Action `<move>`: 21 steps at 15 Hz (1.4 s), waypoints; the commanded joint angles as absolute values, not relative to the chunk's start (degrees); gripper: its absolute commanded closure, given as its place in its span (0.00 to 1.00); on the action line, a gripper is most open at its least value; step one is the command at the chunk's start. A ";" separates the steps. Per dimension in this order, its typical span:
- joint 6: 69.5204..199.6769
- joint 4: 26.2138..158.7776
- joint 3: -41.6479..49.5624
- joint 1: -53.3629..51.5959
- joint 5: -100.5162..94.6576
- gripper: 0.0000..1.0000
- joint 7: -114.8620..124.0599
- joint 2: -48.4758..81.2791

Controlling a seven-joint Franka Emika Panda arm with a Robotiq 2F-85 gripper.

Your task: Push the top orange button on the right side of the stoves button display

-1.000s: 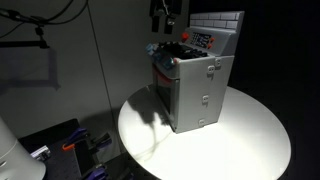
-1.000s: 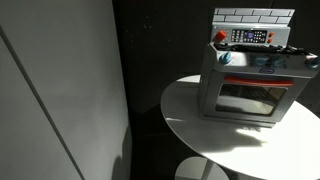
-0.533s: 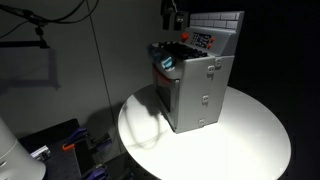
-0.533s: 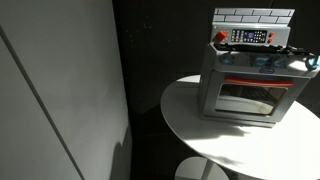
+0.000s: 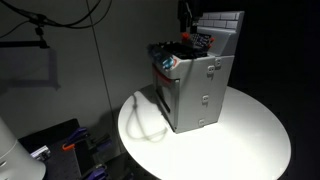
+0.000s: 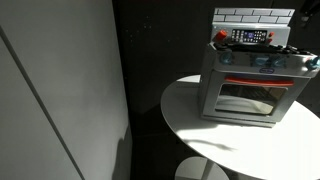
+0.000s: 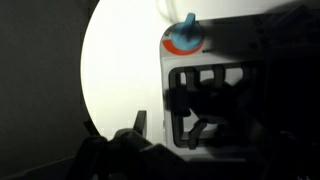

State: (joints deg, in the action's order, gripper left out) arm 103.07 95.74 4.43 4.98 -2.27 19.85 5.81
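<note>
The grey toy stove [image 5: 196, 90] stands on a round white table [image 5: 250, 135] and shows in both exterior views [image 6: 250, 90]. Its small dark button display [image 5: 203, 40] with red-orange and white buttons sits below the white tiled back [image 5: 220, 21]; the display also shows from the front [image 6: 250, 37]. My gripper [image 5: 187, 14] hangs dark above the cooktop, just beside the display, and enters at the top right of an exterior view [image 6: 304, 14]. In the wrist view both dark fingertips show at the bottom, against the table beside the stove.
A red and blue knob [image 7: 185, 38] sits at the stove's front corner. The oven door with a window [image 6: 247, 98] faces outward. Pale latches [image 5: 206, 85] are on the side wall. A grey wall panel [image 6: 60, 90] and cables [image 5: 60, 12] lie beyond the table.
My gripper has moved sideways from above the stove's front edge to over the cooktop near the display, and now enters the edge of the front-facing exterior view.
</note>
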 commanded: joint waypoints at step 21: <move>117.23 96.98 5.70 4.34 -6.32 0.00 24.36 7.32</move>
State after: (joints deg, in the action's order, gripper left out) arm 115.19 96.17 5.12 4.53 -6.27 23.57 7.78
